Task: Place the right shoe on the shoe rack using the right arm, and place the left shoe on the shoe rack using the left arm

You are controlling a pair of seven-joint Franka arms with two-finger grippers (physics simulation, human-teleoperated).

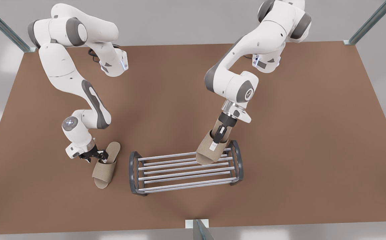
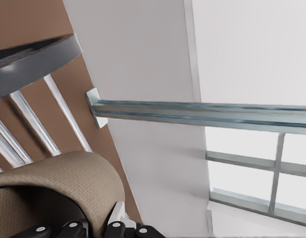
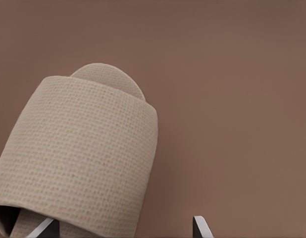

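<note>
Two shoes: beige open-toe slippers, one held above the shoe rack (image 1: 133, 176), one lying on the counter (image 1: 296, 133) beside it.

Front view, shoe rack: stands on the brown counter near the front edge, its pale bars running between two dark arched ends.
Front view, left tool (image 1: 219, 140): hangs over the rack's end on the front view's right, closed on the left shoe (image 1: 206, 150).
Front view, left shoe: tilted steeply, toe down; the toe is at the rack's bars near that end, and I cannot tell whether it touches them.
Front view, right tool (image 1: 101, 155): low over the counter, off the rack's other end, at the side of the right shoe (image 1: 106, 166).
Front view, right shoe: flat on the counter, just beside the rack's arched end on the front view's left, apart from it.

Left wrist view, left shoe (image 2: 54, 183): its woven strap sits right at the tool's dark parts, in its hold.
Left wrist view, shoe rack (image 2: 34, 59): a dark arch and several silver bars lie just past the shoe, with the counter (image 2: 24, 25) under them.

Right wrist view, right shoe (image 3: 78, 158): rests on the counter (image 3: 232, 99), strap toward the camera.
Right wrist view, right tool: spread wide; one of its fingers (image 3: 200, 225) stands clear of the shoe, the other is at the strap's opening.
</note>
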